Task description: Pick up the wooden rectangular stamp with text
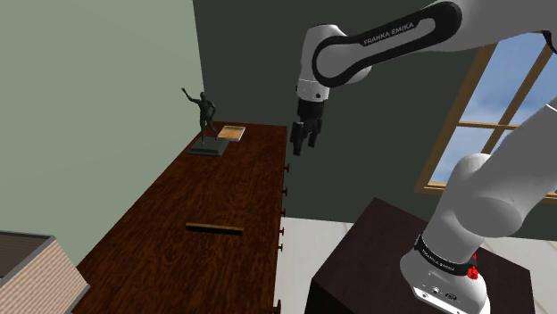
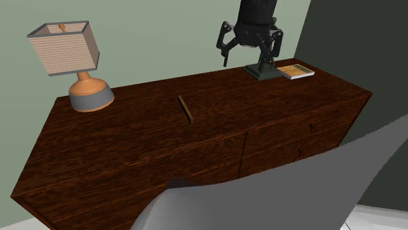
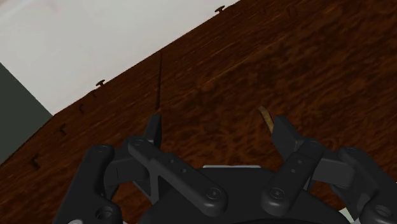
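My gripper (image 3: 217,127) hangs high over the dresser (image 1: 223,187), jaws wide apart and holding nothing. I take the long thin wooden bar lying flat near the middle of the top to be the stamp (image 2: 186,109), though I can read no text on it. In the wrist view one end of it pokes out just beside a finger, so I judge I am not above it yet but well off from it, out by the dresser's front edge.

To do this well I want to shift until the stamp sits centred between the fingers. Then I turn the wrist so the jaws close across its narrow width rather than along its length, and come straight down. It lies very low on the wood, so the fingertips must reach almost to the surface without jamming into it.

Nothing sits close to the stamp. A statue (image 1: 205,120) and a flat tan slab (image 1: 231,132) stand together at one end of the top, and a lamp (image 2: 72,65) stands at the other end, all well apart from it. The slab could be mistaken for the target.
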Tool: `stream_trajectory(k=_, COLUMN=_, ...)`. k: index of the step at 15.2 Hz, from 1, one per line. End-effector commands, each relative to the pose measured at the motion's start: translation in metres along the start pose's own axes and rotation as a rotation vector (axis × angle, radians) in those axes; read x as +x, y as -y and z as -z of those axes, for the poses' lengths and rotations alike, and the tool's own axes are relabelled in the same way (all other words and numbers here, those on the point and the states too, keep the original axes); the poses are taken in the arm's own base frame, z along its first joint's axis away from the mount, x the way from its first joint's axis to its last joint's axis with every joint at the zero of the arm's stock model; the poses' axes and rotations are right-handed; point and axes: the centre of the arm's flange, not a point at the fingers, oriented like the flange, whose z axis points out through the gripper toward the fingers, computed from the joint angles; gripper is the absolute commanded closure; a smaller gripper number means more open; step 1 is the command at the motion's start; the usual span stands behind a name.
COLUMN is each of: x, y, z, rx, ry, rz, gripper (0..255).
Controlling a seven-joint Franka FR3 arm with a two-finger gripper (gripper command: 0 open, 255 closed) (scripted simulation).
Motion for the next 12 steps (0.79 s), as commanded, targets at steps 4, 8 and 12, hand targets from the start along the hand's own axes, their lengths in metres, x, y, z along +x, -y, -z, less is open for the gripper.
stream_trajectory(k=4, x=0.038, y=0.028, z=-0.043, rx=-0.013, ry=-0.007, rz=0.089, gripper=0)
stream_trajectory(k=8, x=0.068, y=0.053, z=-0.080, rx=-0.024, ry=-0.011, rz=0.159, gripper=0)
stream_trajectory(k=12, x=0.096, y=0.079, z=-0.116, rx=-0.035, ry=-0.015, rz=0.229, gripper=0)
